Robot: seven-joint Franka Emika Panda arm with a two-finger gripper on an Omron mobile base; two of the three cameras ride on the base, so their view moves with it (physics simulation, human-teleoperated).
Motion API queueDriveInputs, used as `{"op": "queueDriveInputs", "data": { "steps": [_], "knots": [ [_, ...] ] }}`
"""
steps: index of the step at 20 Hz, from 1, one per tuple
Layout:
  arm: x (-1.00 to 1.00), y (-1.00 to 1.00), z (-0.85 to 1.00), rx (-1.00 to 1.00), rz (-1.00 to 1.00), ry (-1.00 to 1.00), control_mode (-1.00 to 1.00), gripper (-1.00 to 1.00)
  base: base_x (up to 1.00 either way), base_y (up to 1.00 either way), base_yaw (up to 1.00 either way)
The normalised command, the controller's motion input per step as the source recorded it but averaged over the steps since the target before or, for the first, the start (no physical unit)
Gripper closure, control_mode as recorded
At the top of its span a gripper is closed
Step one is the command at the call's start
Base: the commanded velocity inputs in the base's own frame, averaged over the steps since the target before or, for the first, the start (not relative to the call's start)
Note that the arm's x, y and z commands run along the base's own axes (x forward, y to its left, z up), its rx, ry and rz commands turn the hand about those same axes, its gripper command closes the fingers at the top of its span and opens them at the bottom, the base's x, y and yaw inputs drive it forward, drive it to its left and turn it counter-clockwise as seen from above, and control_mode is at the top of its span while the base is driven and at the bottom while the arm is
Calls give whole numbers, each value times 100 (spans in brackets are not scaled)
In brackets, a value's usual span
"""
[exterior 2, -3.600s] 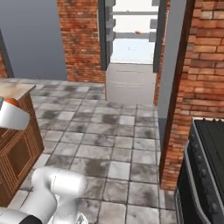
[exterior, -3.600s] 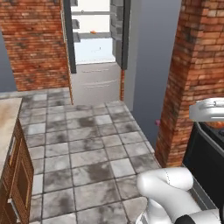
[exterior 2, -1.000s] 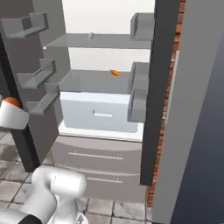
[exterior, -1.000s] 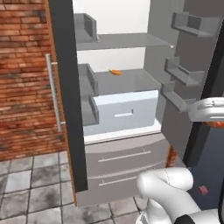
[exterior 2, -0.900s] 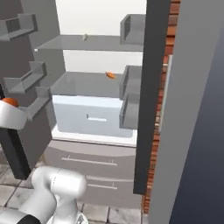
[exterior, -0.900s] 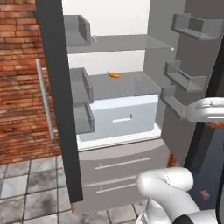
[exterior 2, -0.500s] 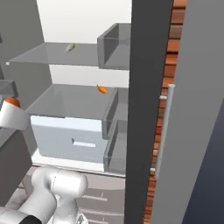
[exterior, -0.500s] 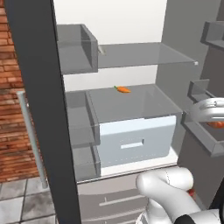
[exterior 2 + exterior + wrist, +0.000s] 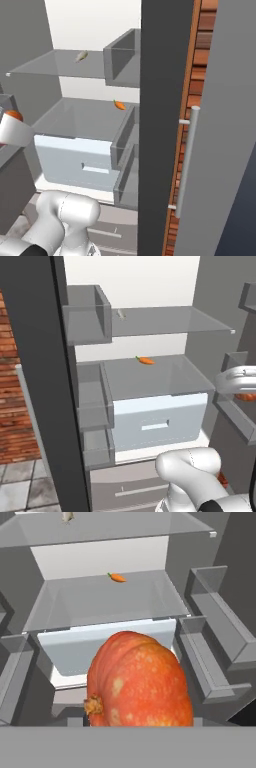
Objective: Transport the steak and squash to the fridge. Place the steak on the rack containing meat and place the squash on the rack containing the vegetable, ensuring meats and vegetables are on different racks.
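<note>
The fridge (image 9: 150,421) stands open, its white back wall bright behind grey, glassy shelves. On the left in the left base view, the dark edge of a door (image 9: 37,381) rises the full height, with three boxy grey door bins (image 9: 92,401) stacked just inside it. The upper shelf (image 9: 165,320) is a thin translucent slab; a small pale lump (image 9: 120,314) lies near its back left corner, too small to make out. Below it, the middle rack (image 9: 155,378) is a broad flat pane over a pale blue-white drawer (image 9: 157,423) with a slot handle. The vegetable (image 9: 145,360), a small orange carrot-like piece with a green tip, lies near the back edge of that rack, about midway along it; the rest of the rack is bare, leaving wide room in front and on both sides. In the hand view the squash (image 9: 140,684), a round ribbed orange gourd with pale speckles and a brown stem stub, sits close before the camera, in front of the drawer and below the rack's front edge. The claw is clamped on it. On the right, more angular grey bins (image 9: 215,642) line the other door.
</note>
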Motion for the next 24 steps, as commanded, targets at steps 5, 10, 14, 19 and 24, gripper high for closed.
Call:
{"op": "queueDriveInputs", "data": {
  "steps": [5,10,14,19,24],
  "knots": [
    [0,0,0,0,0,0,100,100,98,0,14],
    [0,0,0,0,0,0,100,100,83,0,7],
    [51,-3,-18,0,8,-8,-100,100,24,0,2],
    [70,-4,-66,0,9,-24,-100,100,0,0,0],
    [100,-3,-71,0,5,-4,-100,100,0,0,0]
  ]
}}
